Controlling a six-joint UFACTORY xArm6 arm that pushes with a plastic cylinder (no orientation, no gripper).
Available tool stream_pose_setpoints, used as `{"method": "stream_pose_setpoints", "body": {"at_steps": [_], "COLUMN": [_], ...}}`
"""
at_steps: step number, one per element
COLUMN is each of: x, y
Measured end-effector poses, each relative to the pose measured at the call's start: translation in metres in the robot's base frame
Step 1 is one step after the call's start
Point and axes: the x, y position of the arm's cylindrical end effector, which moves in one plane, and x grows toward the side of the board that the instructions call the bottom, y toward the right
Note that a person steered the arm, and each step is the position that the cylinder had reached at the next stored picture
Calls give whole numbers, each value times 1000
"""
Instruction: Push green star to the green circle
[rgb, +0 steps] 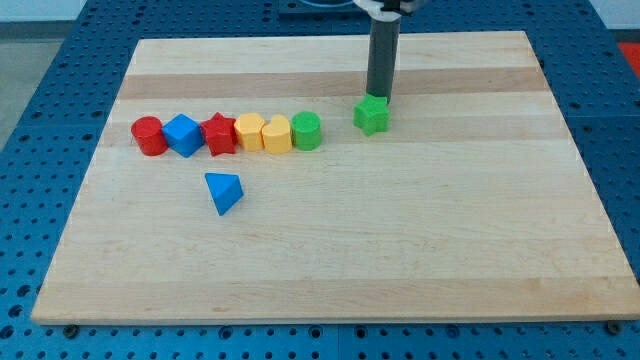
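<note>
A: Eight blocks on one pale wooden board (330, 250), grain running left to right, set on a blue perforated table (60, 80). List them.

B: Row in the upper left of the frame, left to right: red cylinder (148, 136), blue cube (184, 134), red star (219, 134), yellow block (250, 131) (shape hard to make out), second yellow block (276, 134), green circle (307, 131). Neighbours touch or nearly touch. All look like smooth matte plastic.

A: And the loose items?

B: Blue triangle (224, 191), alone below the row. Green star (372, 114), upper centre, just to the view's right of the green circle, with a clear gap between them.

A: The tool?

B: Dark straight rod; my tip (378, 97) sits against the star's top edge, on the side toward the view's top. It holds nothing, having no jaws. The rod's upper end joins a pale mount that is cut off by the frame.

A: Markings?

B: No readable writing.
</note>
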Motion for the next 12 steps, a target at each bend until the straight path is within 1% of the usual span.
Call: {"method": "stream_pose_setpoints", "body": {"at_steps": [1, 2, 3, 4, 7, 12], "x": [8, 1, 3, 23, 26, 37], "y": [-3, 13, 33, 39, -1, -11]}}
